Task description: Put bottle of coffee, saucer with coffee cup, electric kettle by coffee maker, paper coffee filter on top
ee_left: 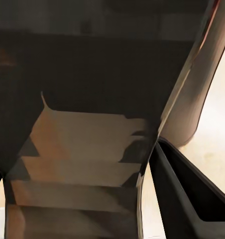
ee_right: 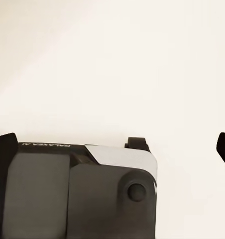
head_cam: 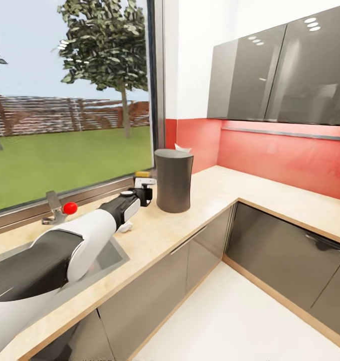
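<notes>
Left gripper (head_cam: 146, 192) reached out beside the coffee maker (head_cam: 174, 180) near the counter's (head_cam: 270, 195) window edge; spread or pressed together, I cannot tell. Paper filter (head_cam: 182, 148) peeks behind the maker's top. Judged light, flimsy, crushable: pinch its rim gently.

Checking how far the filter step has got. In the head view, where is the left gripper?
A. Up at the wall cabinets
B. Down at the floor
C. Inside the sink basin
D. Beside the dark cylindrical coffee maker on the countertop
D: the left gripper is stretched over the countertop right beside the coffee maker, which has a white filter showing at its top.
</notes>
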